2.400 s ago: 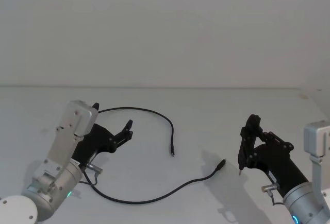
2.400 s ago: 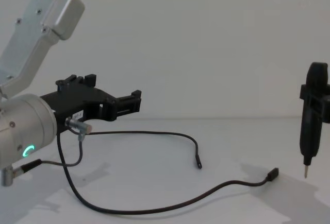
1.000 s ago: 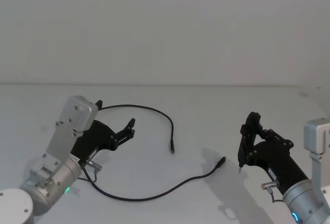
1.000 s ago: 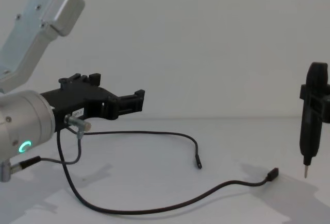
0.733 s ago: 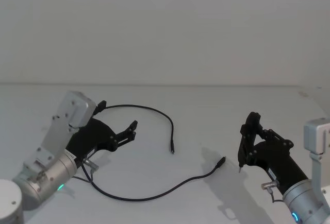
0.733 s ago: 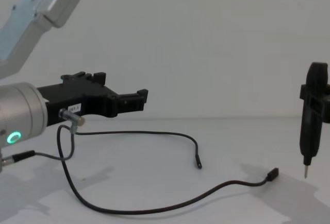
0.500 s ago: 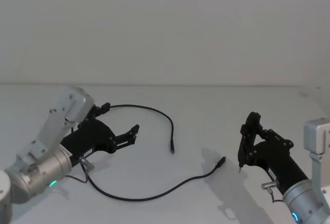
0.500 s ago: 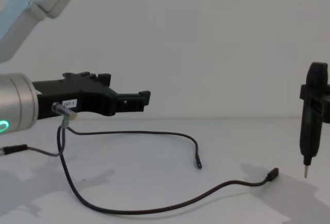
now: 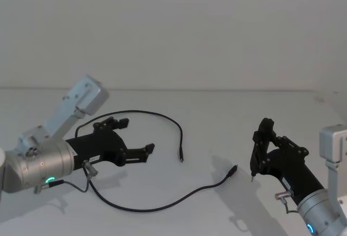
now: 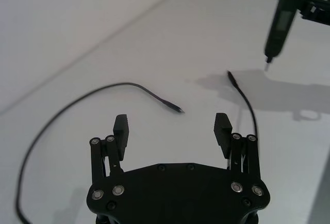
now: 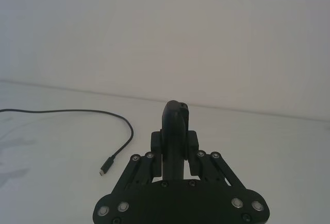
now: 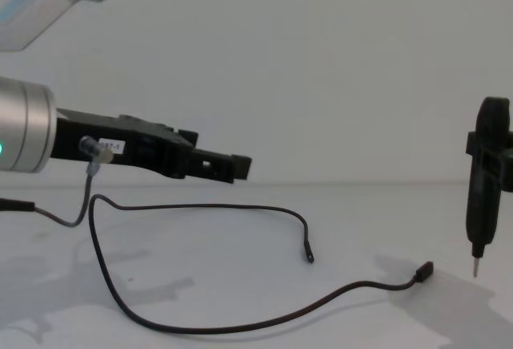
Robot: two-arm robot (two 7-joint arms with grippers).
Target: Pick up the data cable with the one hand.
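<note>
The right gripper (image 11: 175,109) has its fingers closed around a black tool. A cable (image 11: 77,111) curves over the table (image 11: 273,147), its plug (image 11: 104,171) lying free.

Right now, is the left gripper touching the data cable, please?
Apart: in the chest view the left gripper hovers above the data cable, table showing between.

Bright, even light; soft grey shadows (pale-edged) lie on the white table (image 9: 217,116).

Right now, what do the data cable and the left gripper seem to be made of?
Data cable: probably rubbery plastic sheathing, matte black; it lies in limp curves. Left gripper, open: hard matte black plastic or coated metal, with silver pins at the joints.
</note>
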